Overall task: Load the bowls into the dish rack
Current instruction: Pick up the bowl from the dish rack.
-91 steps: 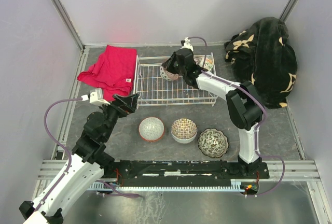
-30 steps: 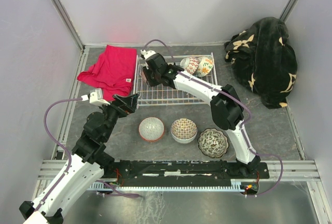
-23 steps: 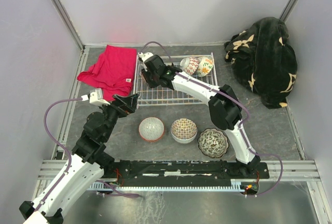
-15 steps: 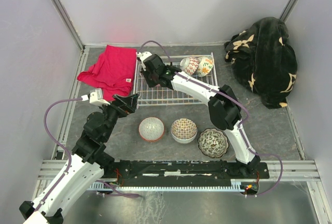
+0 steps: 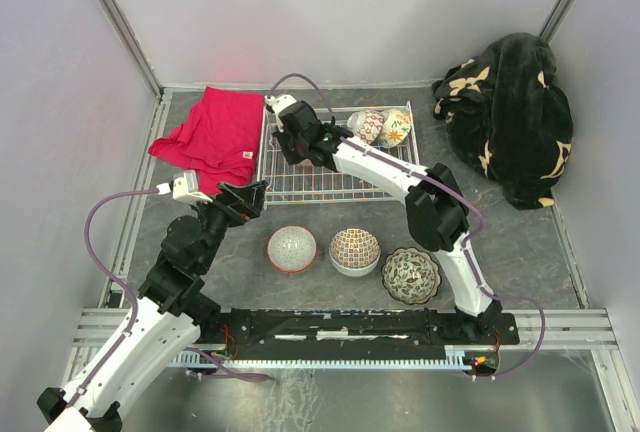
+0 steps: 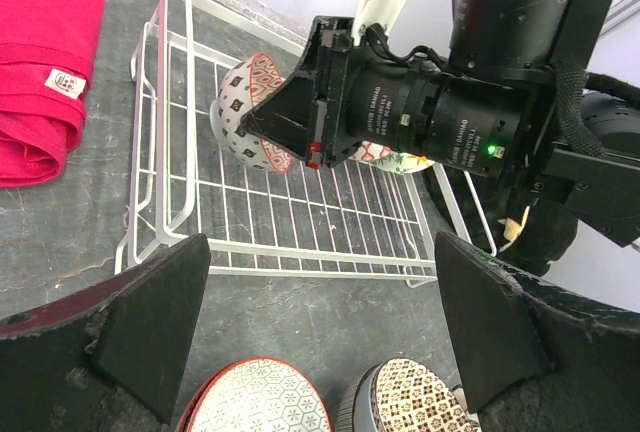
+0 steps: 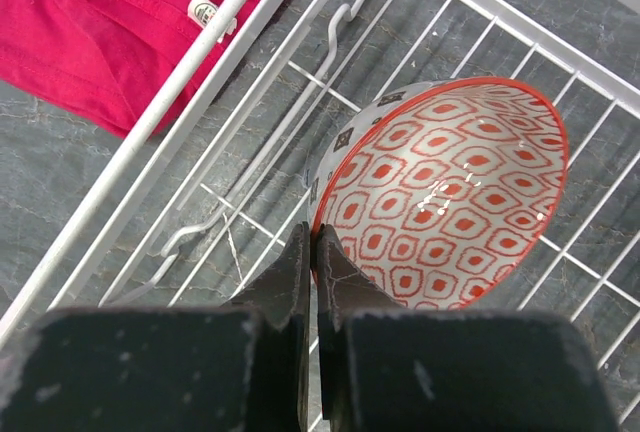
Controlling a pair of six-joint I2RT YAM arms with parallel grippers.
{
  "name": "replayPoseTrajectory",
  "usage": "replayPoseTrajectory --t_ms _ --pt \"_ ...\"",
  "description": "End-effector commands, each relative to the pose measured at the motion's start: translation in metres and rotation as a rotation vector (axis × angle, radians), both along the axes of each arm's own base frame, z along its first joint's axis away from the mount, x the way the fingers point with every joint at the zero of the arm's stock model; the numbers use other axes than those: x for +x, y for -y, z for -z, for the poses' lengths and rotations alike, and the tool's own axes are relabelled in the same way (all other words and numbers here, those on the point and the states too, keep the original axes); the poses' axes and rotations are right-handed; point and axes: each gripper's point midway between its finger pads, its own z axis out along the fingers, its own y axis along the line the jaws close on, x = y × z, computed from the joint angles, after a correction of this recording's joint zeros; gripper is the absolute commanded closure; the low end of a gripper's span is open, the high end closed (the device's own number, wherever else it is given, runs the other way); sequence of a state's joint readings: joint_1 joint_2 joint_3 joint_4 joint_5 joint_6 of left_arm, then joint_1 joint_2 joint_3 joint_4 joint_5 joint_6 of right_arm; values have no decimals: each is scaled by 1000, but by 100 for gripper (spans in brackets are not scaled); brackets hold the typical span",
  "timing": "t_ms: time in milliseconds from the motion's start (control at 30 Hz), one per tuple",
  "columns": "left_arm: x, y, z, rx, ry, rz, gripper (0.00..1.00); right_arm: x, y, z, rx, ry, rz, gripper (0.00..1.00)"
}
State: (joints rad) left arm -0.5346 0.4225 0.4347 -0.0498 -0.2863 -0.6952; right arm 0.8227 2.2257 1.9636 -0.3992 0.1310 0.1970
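A red lattice bowl [image 7: 445, 192] stands tilted on edge in the left part of the white wire dish rack [image 5: 340, 198]. My right gripper [image 7: 316, 242] is shut on its rim; from the left wrist, the same bowl [image 6: 240, 112] shows against that gripper [image 6: 290, 120]. Two more bowls [image 5: 366, 126] [image 5: 395, 128] lean in the rack's back right corner. On the table in front lie a red-rimmed bowl [image 5: 292, 248], a brown mosaic bowl [image 5: 355, 249] and a green floral bowl [image 5: 411, 274]. My left gripper [image 5: 248, 195] hangs open above the table, left of these, holding nothing.
A red cloth [image 5: 210, 132] lies just left of the rack. A black floral blanket [image 5: 510, 117] is heaped in the back right corner. Grey walls close in the table on three sides.
The right gripper, with the lattice bowl, shifted slightly left over the rack and its jaws closed tight on the rim. The left arm has not moved.
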Motion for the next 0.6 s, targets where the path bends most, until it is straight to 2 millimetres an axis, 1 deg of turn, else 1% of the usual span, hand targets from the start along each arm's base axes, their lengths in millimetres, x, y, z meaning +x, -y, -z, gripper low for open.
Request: replayPoseTrajectory --t_ms 0,67,167,267,300,400,567 --pt "1 -1 -13 -16 52 -4 1 5 5 -66 172 54 2 98" --pt "1 -1 -14 -15 53 -5 1 12 13 -74 253 29 5 98" --pt "1 -1 -13 -13 51 -7 1 22 29 -79 377 -26 19 98" --pt "1 -1 -13 -12 49 -7 1 32 42 -81 460 -68 27 98" --pt "1 -1 -12 -11 48 -7 1 33 42 -81 478 -79 26 98" --pt "2 -1 -11 -9 44 -9 1 43 55 -84 546 -101 40 98" --pt "4 0 -8 -4 36 -10 1 60 70 -83 688 -155 44 98"
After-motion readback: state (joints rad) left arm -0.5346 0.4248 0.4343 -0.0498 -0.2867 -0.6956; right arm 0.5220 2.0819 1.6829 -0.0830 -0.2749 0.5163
